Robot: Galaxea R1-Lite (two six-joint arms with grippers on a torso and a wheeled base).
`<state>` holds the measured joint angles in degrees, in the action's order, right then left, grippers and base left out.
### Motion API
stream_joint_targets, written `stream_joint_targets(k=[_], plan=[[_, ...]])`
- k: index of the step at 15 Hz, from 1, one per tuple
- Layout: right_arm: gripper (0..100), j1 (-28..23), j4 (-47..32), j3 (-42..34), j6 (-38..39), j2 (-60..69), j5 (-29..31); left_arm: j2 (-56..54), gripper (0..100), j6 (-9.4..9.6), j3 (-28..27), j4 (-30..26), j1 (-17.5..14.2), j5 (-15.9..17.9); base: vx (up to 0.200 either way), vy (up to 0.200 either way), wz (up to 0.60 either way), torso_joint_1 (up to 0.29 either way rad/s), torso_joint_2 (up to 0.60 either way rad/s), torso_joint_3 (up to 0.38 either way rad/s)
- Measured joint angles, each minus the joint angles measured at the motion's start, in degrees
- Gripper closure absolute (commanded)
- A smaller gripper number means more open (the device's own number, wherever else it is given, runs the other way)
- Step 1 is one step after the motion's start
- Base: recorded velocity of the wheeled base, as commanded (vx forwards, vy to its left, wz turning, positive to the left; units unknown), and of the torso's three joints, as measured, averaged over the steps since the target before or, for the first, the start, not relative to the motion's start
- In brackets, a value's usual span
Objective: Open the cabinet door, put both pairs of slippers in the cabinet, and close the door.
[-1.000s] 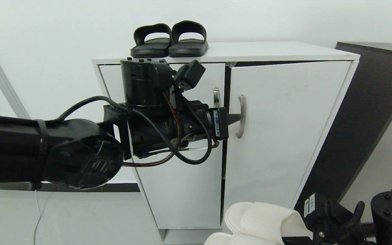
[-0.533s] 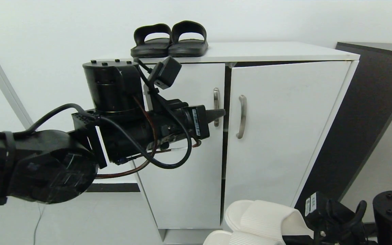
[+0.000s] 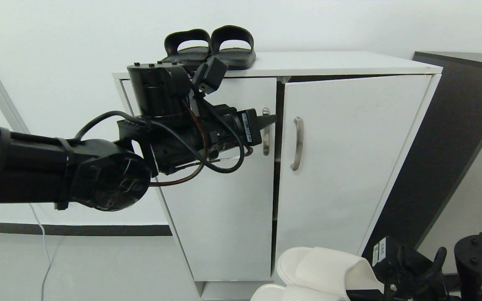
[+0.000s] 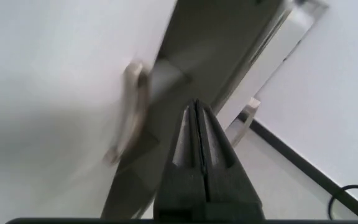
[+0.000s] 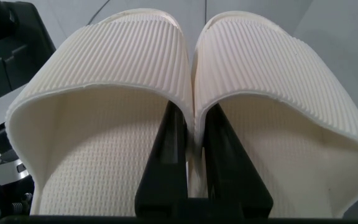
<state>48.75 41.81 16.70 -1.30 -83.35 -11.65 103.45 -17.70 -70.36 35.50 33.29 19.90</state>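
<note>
At the left door's handle point(image 3: 265, 133), the left gripper point(image 3: 273, 120) has its jaws pressed flat together on nothing, arm stretched level across the cabinet point(image 3: 349, 167) front. Low to the right, the right gripper point(image 5: 192, 134) pinches the white slippers point(image 3: 324, 267) side by side. On top lie the black slippers point(image 3: 232, 54), lengthwise toward the wall point(image 3: 57, 50).

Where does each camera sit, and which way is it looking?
Head view: on the robot's head, facing forward and down at the cabinet with black slippers on top; the left arm and left gripper show.
Left wrist view: on the left wrist, looking along the shut left gripper at the cabinet's door.
Right wrist view: on the right wrist, looking along the right gripper at the white slippers it pinches.
Shared: head and left wrist views both show cabinet and left gripper.
</note>
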Motion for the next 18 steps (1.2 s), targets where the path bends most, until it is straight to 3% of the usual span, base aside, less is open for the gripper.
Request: stream_joint_targets(k=[6, 9, 12, 14, 18], plan=[[100, 0.0, 0.0, 0.0, 0.0, -0.11, -0.02, 6.06, 100, -0.02, -8.13, -0.52, 1.05, 1.01, 0.0, 0.0, 0.0, 0.0, 0.0, 0.0], [100, 0.04, -0.16, 0.0, 0.0, -0.11, -0.06, 7.74, 100, -0.04, -9.05, -0.5, 1.07, 1.01, 0.0, 0.0, 0.0, 0.0, 0.0, 0.0], [100, 0.63, -0.21, -0.63, 0.0, -0.04, -0.17, 8.31, 100, -0.04, -9.01, -0.3, 1.65, 0.88, -0.2, 0.0, 0.0, 0.01, 0.0, 0.002], [100, 1.63, -0.18, -1.41, -0.06, 0.11, -0.3, 8.24, 100, 0.05, -7.67, -0.02, 3.28, 0.79, -0.2, 0.0, 0.0, -0.007, 0.0, 0.005], [100, 3.56, -0.13, -3.04, -0.15, 0.96, -0.49, 6.34, 100, 0.13, -1.71, 4.77, 10.01, -0.27, -0.2, 0.0, 0.0, 0.0, 0.0, 0.001]])
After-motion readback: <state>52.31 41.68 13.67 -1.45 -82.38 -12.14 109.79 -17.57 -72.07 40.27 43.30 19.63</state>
